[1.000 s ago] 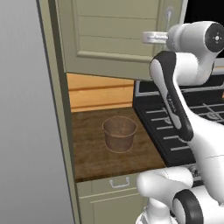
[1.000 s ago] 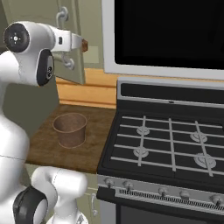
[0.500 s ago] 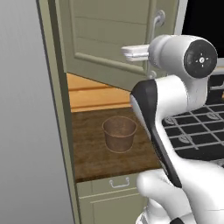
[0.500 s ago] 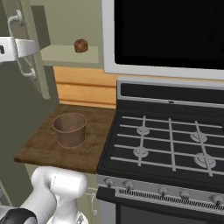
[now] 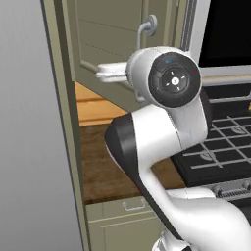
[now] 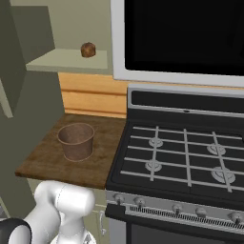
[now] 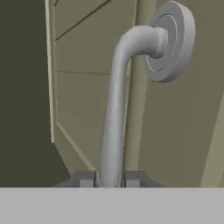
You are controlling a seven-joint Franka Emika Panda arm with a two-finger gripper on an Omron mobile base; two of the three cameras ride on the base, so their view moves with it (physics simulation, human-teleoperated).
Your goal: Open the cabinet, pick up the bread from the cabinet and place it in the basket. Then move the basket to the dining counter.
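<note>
1. The tool (image 7: 109, 178) grips the cabinet (image 7: 87, 87) door's bar handle (image 7: 114, 109), fingertips (image 7: 85, 178) pinched on either side.
2. Door's swung wide, so the opening looks nearly done.
3. Bread (image 6: 87, 49) sits on the cabinet shelf (image 6: 66, 61), untouched; the basket (image 6: 76, 140) waits empty on the bench (image 6: 43, 157) below.
4. Picking, dropping and carrying remain.
5. Right base view gives bread and basket; left base view gives the arm at the door.
</note>
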